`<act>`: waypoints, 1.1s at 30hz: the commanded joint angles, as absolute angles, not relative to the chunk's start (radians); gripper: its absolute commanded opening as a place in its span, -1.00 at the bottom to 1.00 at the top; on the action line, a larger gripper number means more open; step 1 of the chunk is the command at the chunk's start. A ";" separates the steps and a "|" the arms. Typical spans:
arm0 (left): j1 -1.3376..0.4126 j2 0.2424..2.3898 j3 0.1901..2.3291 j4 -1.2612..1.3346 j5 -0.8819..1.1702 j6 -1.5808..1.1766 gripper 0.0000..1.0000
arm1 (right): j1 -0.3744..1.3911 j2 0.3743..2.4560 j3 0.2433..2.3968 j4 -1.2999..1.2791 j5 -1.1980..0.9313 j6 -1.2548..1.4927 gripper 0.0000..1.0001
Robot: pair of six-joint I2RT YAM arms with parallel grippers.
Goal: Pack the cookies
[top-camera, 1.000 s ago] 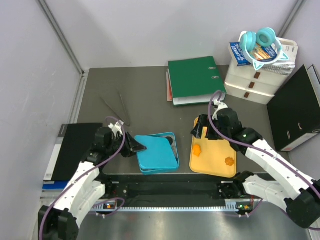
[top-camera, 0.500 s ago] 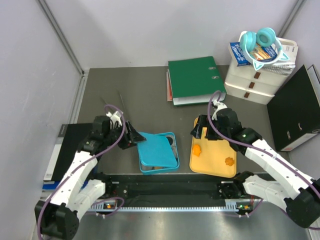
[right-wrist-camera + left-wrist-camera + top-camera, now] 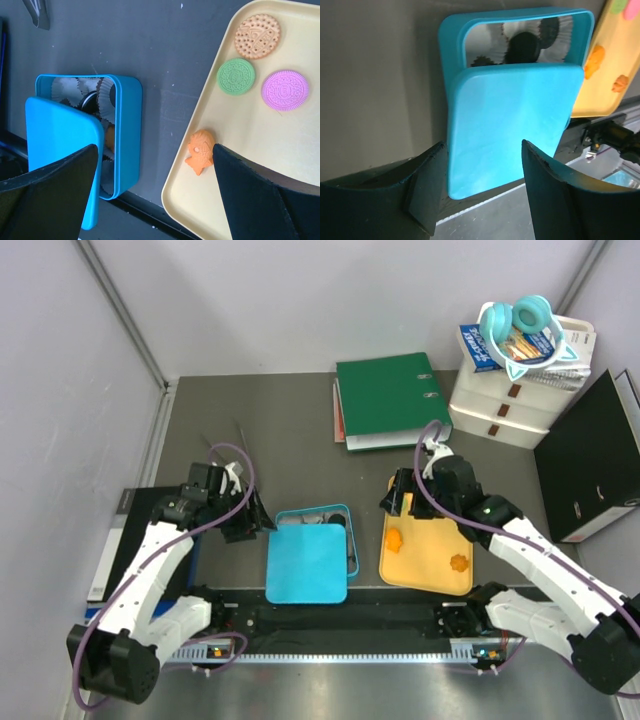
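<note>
The blue tin (image 3: pixel 315 511) (image 3: pixel 125 130) lies between the arms, with its lid (image 3: pixel 308 565) (image 3: pixel 512 125) slid toward the near edge, so the far part shows paper liners and a black cookie (image 3: pixel 522 45). On the yellow tray (image 3: pixel 432 575) (image 3: pixel 240 150) lie a tan cookie (image 3: pixel 257 36), a green cookie (image 3: pixel 236 76), a pink cookie (image 3: pixel 285 90) and an orange cookie (image 3: pixel 201 151) (image 3: pixel 395 538); another orange cookie (image 3: pixel 459 562) lies nearer. My left gripper (image 3: pixel 257 523) (image 3: pixel 484 145) is open and empty, left of the lid. My right gripper (image 3: pixel 398 502) (image 3: pixel 155 147) hangs open over the tray's left edge.
A green binder (image 3: pixel 390 398) lies at the back. White drawers (image 3: pixel 510 405) with headphones (image 3: pixel 515 325) on top stand at the back right, beside a black binder (image 3: pixel 590 460). A black folder (image 3: pixel 150 530) lies at the left, metal tongs (image 3: pixel 235 455) behind my left gripper.
My left gripper has opened, let go of the lid and pulled back to the left. The lid has dropped flat and slid toward the near edge. The right arm has stayed put.
</note>
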State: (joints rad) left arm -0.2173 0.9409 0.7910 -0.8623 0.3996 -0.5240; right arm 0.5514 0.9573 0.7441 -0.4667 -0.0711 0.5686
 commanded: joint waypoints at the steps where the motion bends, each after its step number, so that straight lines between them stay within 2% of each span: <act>1: -0.213 0.940 0.853 -0.937 0.319 -0.492 0.30 | 0.541 0.969 0.736 -0.419 -0.078 0.557 0.93; 9: -0.215 0.945 0.845 -0.946 0.302 -0.514 0.28 | 0.541 0.976 0.739 -0.419 -0.100 0.551 0.94; 13: -0.215 0.934 0.851 -0.997 0.311 -0.514 0.26 | 0.540 0.983 0.739 -0.400 -0.188 0.522 0.93; 17: -0.216 0.885 0.861 -0.976 0.377 -0.532 0.13 | 0.574 1.000 0.736 -0.319 -0.342 0.506 0.78; 20: -0.221 0.859 0.850 -0.922 0.394 -0.571 0.05 | 0.656 1.026 0.773 -0.310 -0.334 0.486 0.58; 21: -0.222 0.859 0.847 -0.919 0.391 -0.583 0.00 | 0.676 1.037 0.784 -0.310 -0.328 0.479 0.41; 23: -0.224 0.868 0.835 -0.930 0.377 -0.587 -0.05 | 0.710 1.069 0.813 -0.308 -0.336 0.472 0.21; 24: -0.227 0.871 0.830 -0.940 0.349 -0.592 -0.08 | 0.719 1.080 0.821 -0.302 -0.357 0.469 -0.01; 25: -0.226 0.879 0.824 -0.949 0.328 -0.594 -0.13 | 0.736 1.100 0.827 -0.301 -0.367 0.468 -0.09; 26: -0.225 0.876 0.822 -0.962 0.312 -0.600 -0.16 | 0.745 1.110 0.840 -0.301 -0.373 0.465 -0.30; 33: -0.225 0.853 0.819 -0.963 0.203 -0.676 -0.42 | 0.790 1.154 0.862 -0.278 -0.428 0.463 -0.98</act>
